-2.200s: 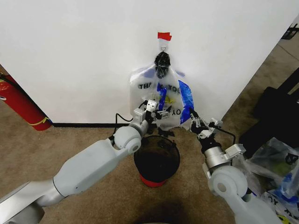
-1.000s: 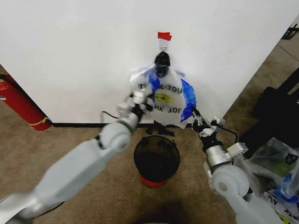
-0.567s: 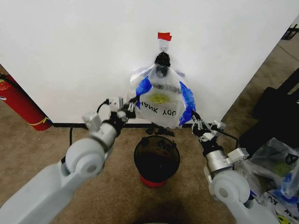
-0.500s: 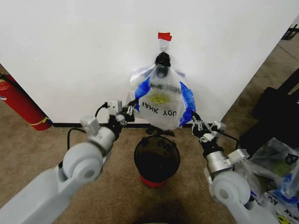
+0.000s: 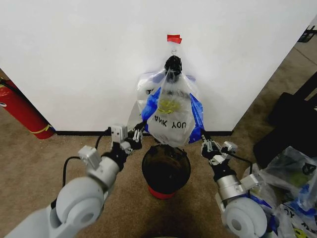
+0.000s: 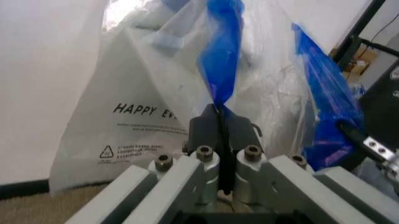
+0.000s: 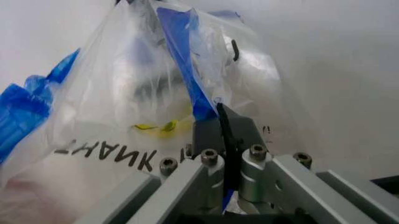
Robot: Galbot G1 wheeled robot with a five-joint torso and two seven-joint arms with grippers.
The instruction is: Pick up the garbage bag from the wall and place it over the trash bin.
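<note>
My left fingers point(image 5: 134, 140) and right fingers point(image 5: 206, 147), each clamped on garbage bag point(image 5: 171, 116) edge, have moved apart, spreading mouth above trash bin point(image 5: 166, 168); bag top still on wall point(image 5: 74, 59) hook.

- Bag point(image 5: 171, 113): thin, crinkled, see-through plastic film, glossy where it catches light, with blue patches and black print.
- Wall point(image 5: 89, 59): smooth, matt white, with a dark baseboard point(image 5: 79, 132) along its foot.
- Tape point(image 5: 174, 38): matt red strip; the hook point(image 5: 174, 49) under it is thin wire.
- Bin point(image 5: 166, 170): black wire mesh over a red, smooth base.
- Floor point(image 5: 34, 163): rough, matt brown carpet.
- Left tool point(image 5: 135, 139) and right tool point(image 5: 207, 147): black matt fingers point(image 6: 221, 128) on brushed grey metal brackets with steel screw heads, closed on blue film.
- Arms: smooth light-grey shells with a slight sheen.
- Extinguisher point(image 5: 20, 111): glossy red.
</note>
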